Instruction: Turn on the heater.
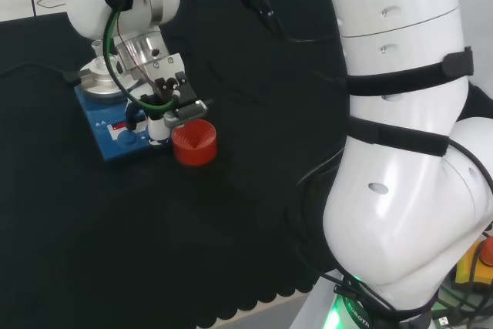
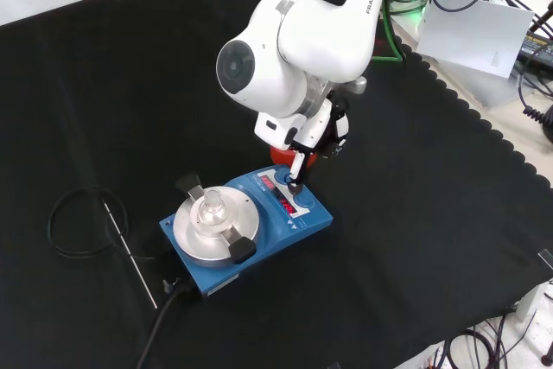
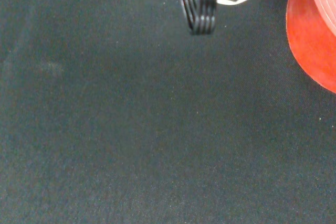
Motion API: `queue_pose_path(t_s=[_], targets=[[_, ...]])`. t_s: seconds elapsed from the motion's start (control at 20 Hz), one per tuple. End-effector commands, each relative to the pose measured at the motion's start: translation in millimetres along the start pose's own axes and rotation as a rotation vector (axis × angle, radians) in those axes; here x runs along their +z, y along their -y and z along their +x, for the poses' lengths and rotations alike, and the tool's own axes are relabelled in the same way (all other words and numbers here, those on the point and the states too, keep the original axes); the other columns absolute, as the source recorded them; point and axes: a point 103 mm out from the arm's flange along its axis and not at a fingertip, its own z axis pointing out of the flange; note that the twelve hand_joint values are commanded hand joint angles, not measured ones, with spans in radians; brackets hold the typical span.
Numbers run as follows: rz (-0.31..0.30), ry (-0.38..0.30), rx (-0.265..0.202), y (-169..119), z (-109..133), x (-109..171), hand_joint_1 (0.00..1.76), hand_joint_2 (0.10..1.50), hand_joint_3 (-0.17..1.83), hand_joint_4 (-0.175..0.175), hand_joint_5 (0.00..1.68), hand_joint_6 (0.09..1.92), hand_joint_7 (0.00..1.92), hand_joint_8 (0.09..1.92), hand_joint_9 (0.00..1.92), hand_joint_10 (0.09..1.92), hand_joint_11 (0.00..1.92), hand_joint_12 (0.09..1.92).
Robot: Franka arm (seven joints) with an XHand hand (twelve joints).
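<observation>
Hand (image 2: 304, 151) above heater's (image 2: 246, 226) front panel, one straight finger (image 2: 295, 170) down on the knob end; nothing gripped. Heater: blue base, round metal plate (image 2: 216, 229), small glass piece (image 2: 211, 208) on top. Red ring (image 1: 194, 142) just beside it on black cloth (image 2: 415, 213).

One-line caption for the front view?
The hand reaches a straight finger down to the control panel of the blue heater, beside a red ribbed ring.

The white arm (image 2: 294, 36) reaches down, robot hand (image 2: 304, 149) extending one straight finger downward.
</observation>
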Motion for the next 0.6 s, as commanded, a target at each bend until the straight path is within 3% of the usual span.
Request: queue_pose_path(t_s=[0.05,0.6], targets=[[0.002,0.000,-0.001,-0.5,0.9,0.4,1.41,0.69,1.01,-0.030,0.30,0.38,1.64,1.60,1.69,1.74,1.42,1.35],[0.013,0.007,-0.004,-2.0,3.6,1.1,1.41,0.69,1.01,-0.031,0.31,0.37,1.64,1.60,1.69,1.74,1.43,1.35]])
